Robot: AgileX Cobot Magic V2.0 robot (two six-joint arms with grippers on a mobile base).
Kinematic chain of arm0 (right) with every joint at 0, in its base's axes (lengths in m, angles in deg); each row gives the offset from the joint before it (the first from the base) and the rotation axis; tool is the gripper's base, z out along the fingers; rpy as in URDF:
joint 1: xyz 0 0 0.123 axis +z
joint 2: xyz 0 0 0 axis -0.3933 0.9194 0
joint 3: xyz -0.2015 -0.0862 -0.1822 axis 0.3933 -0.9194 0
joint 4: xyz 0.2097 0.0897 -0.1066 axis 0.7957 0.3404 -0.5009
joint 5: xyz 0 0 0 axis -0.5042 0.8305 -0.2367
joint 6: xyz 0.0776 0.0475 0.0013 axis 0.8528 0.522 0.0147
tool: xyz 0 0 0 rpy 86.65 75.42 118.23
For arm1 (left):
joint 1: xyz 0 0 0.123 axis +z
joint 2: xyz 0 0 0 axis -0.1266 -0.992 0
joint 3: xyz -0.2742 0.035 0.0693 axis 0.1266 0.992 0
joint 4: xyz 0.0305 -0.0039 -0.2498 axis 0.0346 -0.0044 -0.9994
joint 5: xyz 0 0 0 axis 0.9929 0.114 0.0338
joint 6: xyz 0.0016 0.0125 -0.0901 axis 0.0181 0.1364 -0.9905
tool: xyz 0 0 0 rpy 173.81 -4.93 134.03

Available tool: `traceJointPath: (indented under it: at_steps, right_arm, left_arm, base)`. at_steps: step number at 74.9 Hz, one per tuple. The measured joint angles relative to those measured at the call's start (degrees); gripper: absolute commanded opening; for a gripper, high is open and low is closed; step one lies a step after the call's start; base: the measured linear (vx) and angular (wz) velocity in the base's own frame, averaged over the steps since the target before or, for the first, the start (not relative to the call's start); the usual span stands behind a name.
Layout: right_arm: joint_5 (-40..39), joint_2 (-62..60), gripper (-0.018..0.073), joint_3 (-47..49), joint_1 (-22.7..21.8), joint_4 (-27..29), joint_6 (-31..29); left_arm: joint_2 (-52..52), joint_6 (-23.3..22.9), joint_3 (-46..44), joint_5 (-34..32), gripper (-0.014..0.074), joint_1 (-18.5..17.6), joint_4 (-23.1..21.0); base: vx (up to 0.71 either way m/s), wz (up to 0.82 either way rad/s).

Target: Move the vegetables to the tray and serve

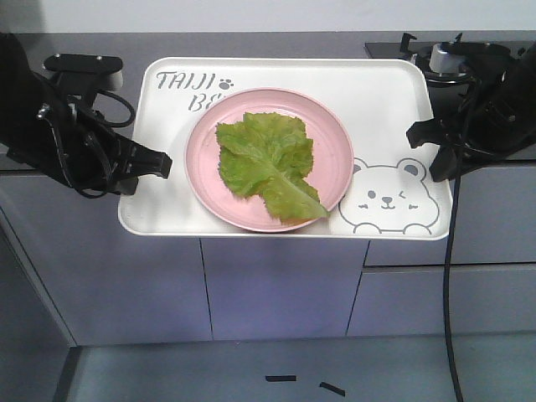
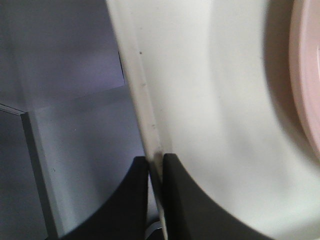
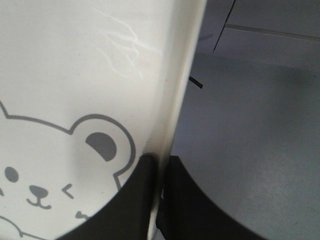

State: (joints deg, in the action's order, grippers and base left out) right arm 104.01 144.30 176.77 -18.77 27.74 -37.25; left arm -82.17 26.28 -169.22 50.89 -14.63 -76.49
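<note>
**Leaf on plate, plate on tray, tray pinched at both short sides**

The lettuce leaf (image 1: 268,163) lies flat in the pink plate (image 1: 335,126), its pale midrib running towards the near rim and its tip just lapping over that rim. The plate sits near the middle of the tray (image 1: 394,96), between the lettering and the bear drawing (image 1: 385,197). The vegetable is therefore already aboard, and the plate gives it a shallow dish to lie in rather than the bare tray.

The tray is held from both short sides. The left end effector (image 1: 144,167) is closed on the rim of the left edge. The left wrist view shows its two dark jaws drawn narrow, with only the thin raised lip between them. The right end effector (image 1: 429,134) does the same on the opposite edge beside the bear drawing, one jaw over the tray's face and one outside it. Gripping opposite sides probably serves to keep the wide, light tray level, so the plate does not slide.

Most of the tray hangs out past the bench (image 1: 276,43), over the cabinet fronts (image 1: 276,285). Both wrist views show the floor (image 3: 260,125) below the gripped rims. This suggests the tray is being carried rather than resting, though its far edge cannot be seen to be clear of the bench. By this reading the transfer is done and the serving step is in hand. The chief risk is one arm leading the other and tipping the load.
</note>
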Motion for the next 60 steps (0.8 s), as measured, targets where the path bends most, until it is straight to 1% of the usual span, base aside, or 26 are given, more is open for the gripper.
traceJointPath:
  at_steps: [60]
  right_arm:
    - [0.0,0.0,-0.0006,0.0,0.0,0.0,0.0]
  left_arm:
    - [0.0,0.0,0.0,0.0,-0.0006,0.0,0.0]
  base:
    - [0.00,0.00]
